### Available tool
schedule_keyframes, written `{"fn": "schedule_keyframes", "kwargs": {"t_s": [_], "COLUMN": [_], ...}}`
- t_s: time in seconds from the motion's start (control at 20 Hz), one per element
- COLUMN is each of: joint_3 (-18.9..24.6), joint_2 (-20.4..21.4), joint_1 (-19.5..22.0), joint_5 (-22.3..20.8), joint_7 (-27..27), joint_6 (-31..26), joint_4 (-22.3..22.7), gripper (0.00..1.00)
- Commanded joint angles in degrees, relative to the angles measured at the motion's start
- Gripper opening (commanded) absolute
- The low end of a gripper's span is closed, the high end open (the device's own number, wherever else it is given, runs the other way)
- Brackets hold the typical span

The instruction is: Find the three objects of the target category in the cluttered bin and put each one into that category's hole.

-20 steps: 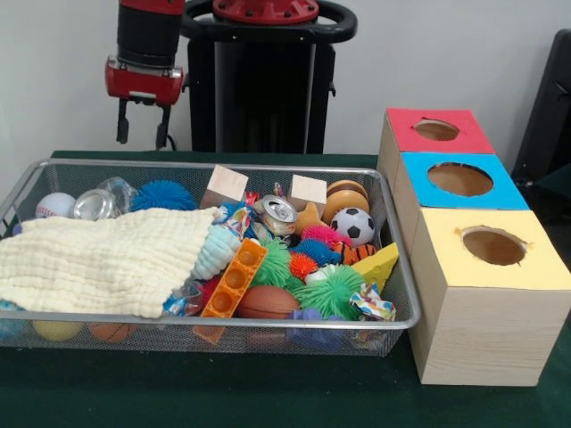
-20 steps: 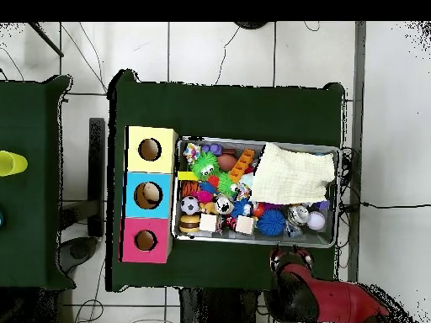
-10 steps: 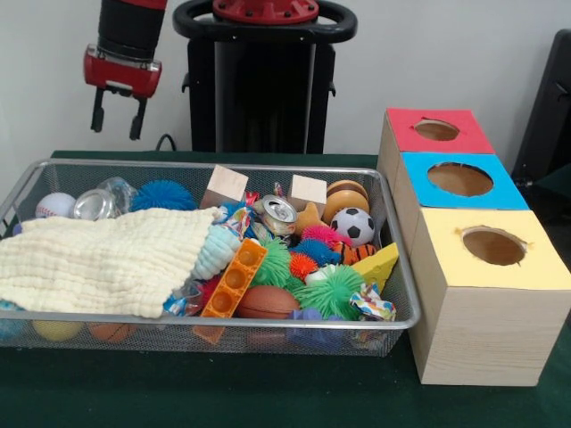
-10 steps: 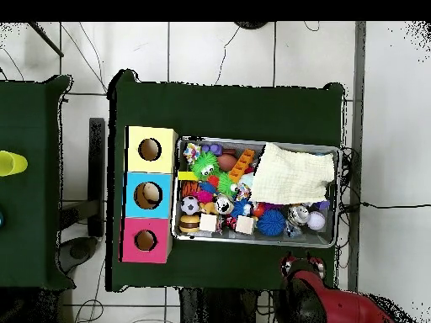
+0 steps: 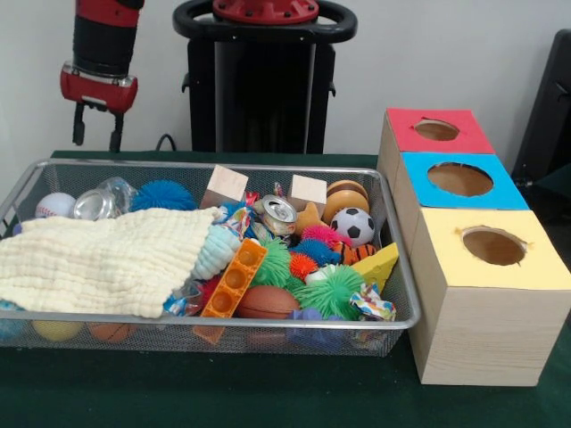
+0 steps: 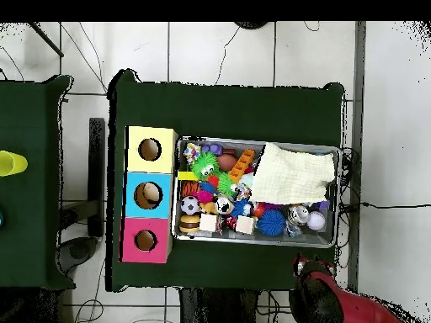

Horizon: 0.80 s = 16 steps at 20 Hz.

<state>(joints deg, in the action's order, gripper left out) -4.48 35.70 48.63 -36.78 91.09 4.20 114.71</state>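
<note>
Half the bin (image 5: 393, 294) lies hidden under a cream cloth (image 5: 103, 259); the empty jaws hang parted above.

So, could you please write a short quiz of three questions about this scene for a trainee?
1. True or false: the pincer holds a ball.
2. Which box is nearest the soccer ball in the overhead view? A) yellow box B) blue box C) red box
3. Fill in: the cream cloth lies in the wire ____.

Key: 1 false, the pincer is open and empty above the table; 2 B; 3 bin.
</note>
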Motion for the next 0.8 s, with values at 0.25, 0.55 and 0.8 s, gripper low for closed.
{"fn": "schedule_keyframes", "kwargs": {"t_s": [0.25, 0.55, 0.8], "joint_3": [18.01, 19.74, 20.75], "joint_2": [-7.74, -10.01, -9.6], "joint_1": [11.1, 13.67, 14.56], "joint_5": [2.25, 2.68, 3.29], "joint_7": [11.37, 11.34, 11.17], "joint_6": [5.53, 6.17, 5.34], "joint_4": [-4.3, -3.82, -3.23], "gripper": [1.0, 1.0, 1.0]}}
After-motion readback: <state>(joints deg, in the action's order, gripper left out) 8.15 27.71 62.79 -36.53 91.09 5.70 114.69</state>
